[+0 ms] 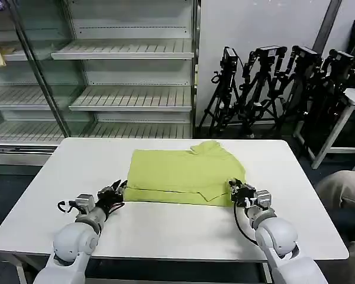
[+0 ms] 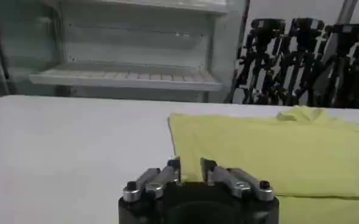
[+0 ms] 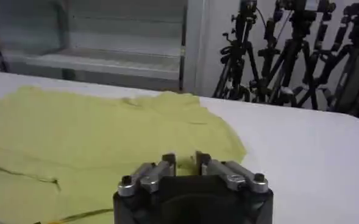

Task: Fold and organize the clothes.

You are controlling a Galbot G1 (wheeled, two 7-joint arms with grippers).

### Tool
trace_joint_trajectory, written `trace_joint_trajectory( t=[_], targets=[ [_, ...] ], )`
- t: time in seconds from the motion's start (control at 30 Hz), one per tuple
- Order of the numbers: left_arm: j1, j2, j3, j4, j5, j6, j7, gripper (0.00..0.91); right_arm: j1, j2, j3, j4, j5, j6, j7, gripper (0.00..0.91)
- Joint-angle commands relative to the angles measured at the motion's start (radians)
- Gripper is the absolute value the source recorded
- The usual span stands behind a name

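Note:
The clothes are one lime short-sleeved shirt (image 1: 180, 171), lying flat on the white table (image 1: 165, 231) with its lower part folded up and a sleeve and collar bunched at the far right. My left gripper (image 1: 115, 192) is raised above the table at the shirt's near-left corner, open; in the left wrist view the shirt (image 2: 270, 146) begins just past my left gripper (image 2: 190, 164). My right gripper (image 1: 234, 189) sits at the near-right corner, open. Seen from the right wrist, the shirt (image 3: 94, 134) spreads out beyond my right gripper (image 3: 186, 159), with nothing between the fingers.
A glass-fronted shelving unit (image 1: 124, 89) stands behind the table. Several black camera tripods (image 1: 272, 89) crowd the back right, beside a second white table (image 1: 352, 103). Bare tabletop lies in front of the shirt and on both sides.

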Motion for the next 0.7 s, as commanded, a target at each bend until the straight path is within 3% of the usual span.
trace_joint_trajectory(
  t=[0.03,0.47,0.5,0.53,0.57,0.6,0.7],
  targets=[
    [0.031,0.010,-0.003,-0.047,0.001,0.011,0.001,0.907,-0.104,-0.041,0.025,0.100,0.009,-0.013,0.000,0.907],
    [0.116,0.012,0.010,-0.078,0.019,0.014,-0.004,0.907,-0.226,-0.070,0.068,0.155,0.040,-0.020,-0.008,0.907],
    [0.114,0.011,0.010,-0.075,0.019,0.014,-0.004,0.897,-0.227,-0.070,0.067,0.155,0.040,-0.020,-0.007,0.494],
    [0.112,0.011,0.010,-0.071,0.021,0.014,-0.004,0.322,-0.227,-0.069,0.068,0.153,0.040,-0.020,-0.005,0.000],
    [0.110,0.011,0.011,-0.064,0.022,0.015,-0.004,0.111,-0.226,-0.068,0.069,0.151,0.042,-0.022,-0.004,0.000],
    [0.109,0.010,0.012,-0.059,0.028,0.015,-0.005,0.030,-0.225,-0.069,0.069,0.148,0.045,-0.023,-0.005,0.000],
    [0.109,0.007,0.015,-0.050,0.032,0.015,-0.002,0.030,-0.220,-0.069,0.069,0.136,0.057,-0.028,0.003,0.000]
  ],
)
